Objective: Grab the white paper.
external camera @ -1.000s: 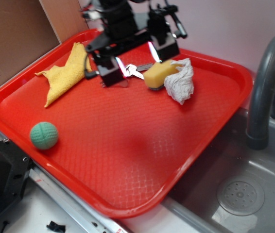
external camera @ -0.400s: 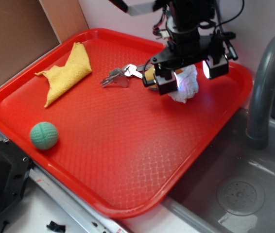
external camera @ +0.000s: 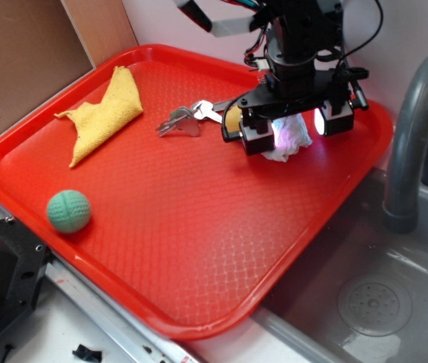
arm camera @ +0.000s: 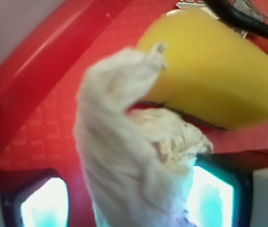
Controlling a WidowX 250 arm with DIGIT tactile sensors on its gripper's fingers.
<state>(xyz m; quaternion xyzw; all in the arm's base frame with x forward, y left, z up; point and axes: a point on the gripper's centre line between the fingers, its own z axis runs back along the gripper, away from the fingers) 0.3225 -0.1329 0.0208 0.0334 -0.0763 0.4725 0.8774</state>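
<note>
The gripper (external camera: pixel 293 136) sits wide apart, straddling the crumpled white paper towel wad (external camera: pixel 288 140) at the far right of the red plastic tray (external camera: pixel 199 249), nothing gripped yet. The wad touches the yellow sponge block (arm camera: pixel 214 80), so squeeze squarely on the paper and lift straight, sparing the sponge.

On the tray (external camera: pixel 199 249), the ball (external camera: pixel 68 210) lies at lower left, the cloth (external camera: pixel 104 113) at upper left, and the paper (external camera: pixel 289 140) at upper right beside the sponge (arm camera: pixel 219 80).
</note>
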